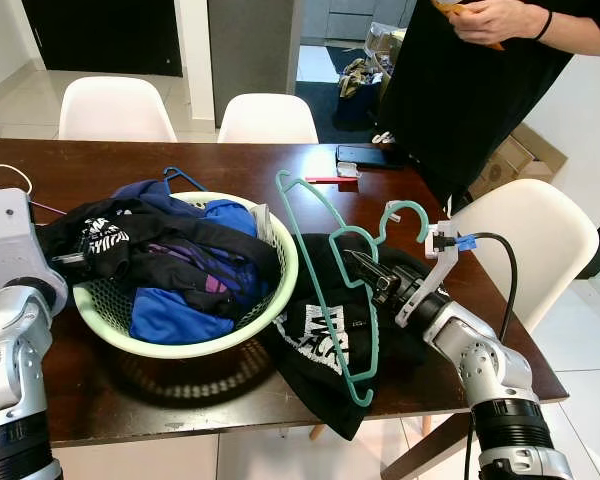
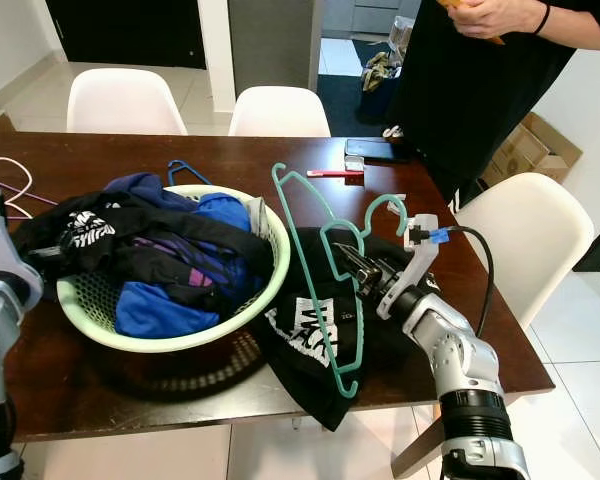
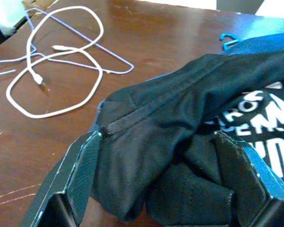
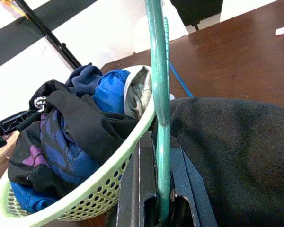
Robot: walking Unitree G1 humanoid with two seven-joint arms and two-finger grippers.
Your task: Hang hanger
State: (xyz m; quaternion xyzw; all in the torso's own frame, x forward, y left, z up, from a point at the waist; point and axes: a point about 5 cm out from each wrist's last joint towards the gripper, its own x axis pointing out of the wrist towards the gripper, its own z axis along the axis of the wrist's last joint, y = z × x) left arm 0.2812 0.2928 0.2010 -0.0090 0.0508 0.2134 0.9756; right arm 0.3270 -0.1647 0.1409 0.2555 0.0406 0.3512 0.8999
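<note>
A teal plastic hanger (image 1: 325, 270) stands tilted over a black printed T-shirt (image 1: 320, 335) at the table's front right. My right gripper (image 1: 365, 268) is shut on the hanger's bar; the right wrist view shows that bar (image 4: 159, 94) clamped between the fingers. At the left, my left gripper (image 3: 156, 184) is open, with black cloth (image 3: 180, 137) from the basket pile lying between its fingers (image 3: 83, 165). A blue hanger's hook (image 1: 180, 178) pokes out behind the basket.
A pale green laundry basket (image 1: 270, 300) full of dark and blue clothes sits mid-table. White cable (image 3: 57, 71) lies at the left. A person in black (image 1: 470, 90) stands at the far right corner. White chairs (image 1: 265, 118) surround the table; a phone (image 1: 365, 155) and red pen (image 1: 330, 180) lie at the back.
</note>
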